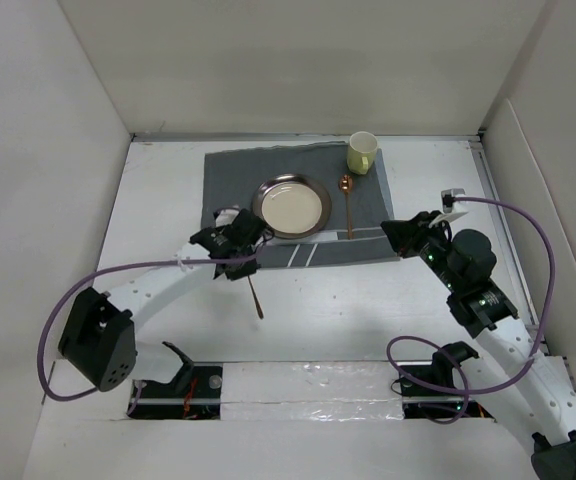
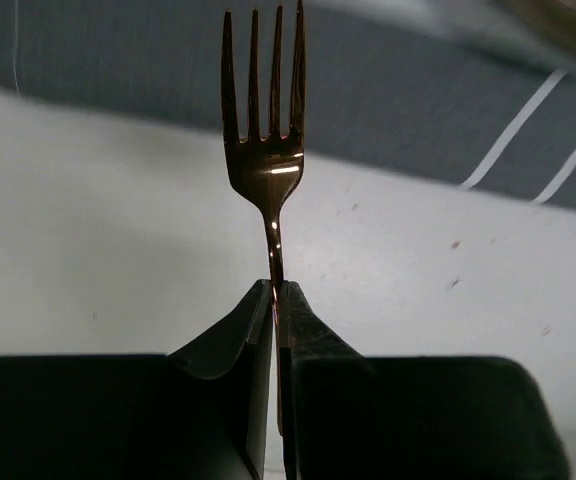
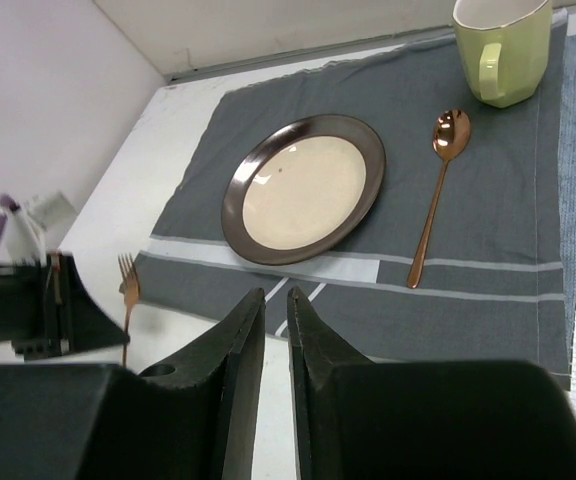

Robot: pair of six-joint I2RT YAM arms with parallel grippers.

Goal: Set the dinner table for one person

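- Now, the left gripper (image 2: 276, 290) is clamped on the handle of the fork (image 2: 265, 170), over the dinner table (image 1: 368, 300). The tines point at the near edge of the placemat (image 1: 226, 170). Whether the fork touches the surface I cannot tell.
- Likely step: lay the fork left of the plate (image 1: 290, 205). Carry it forward and slightly left so it lands on cloth, clear of the dark rim.
- Lower it flat before releasing, or it may tip or skid.
- Line the handle up with the spoon (image 1: 348, 205) lying right of the plate.
- Over the mat's right corner, the right gripper (image 3: 276, 300) hangs all but closed on nothing; it need not move.
- Farthest, the mug (image 1: 361, 153) stands at the far right corner, well apart.
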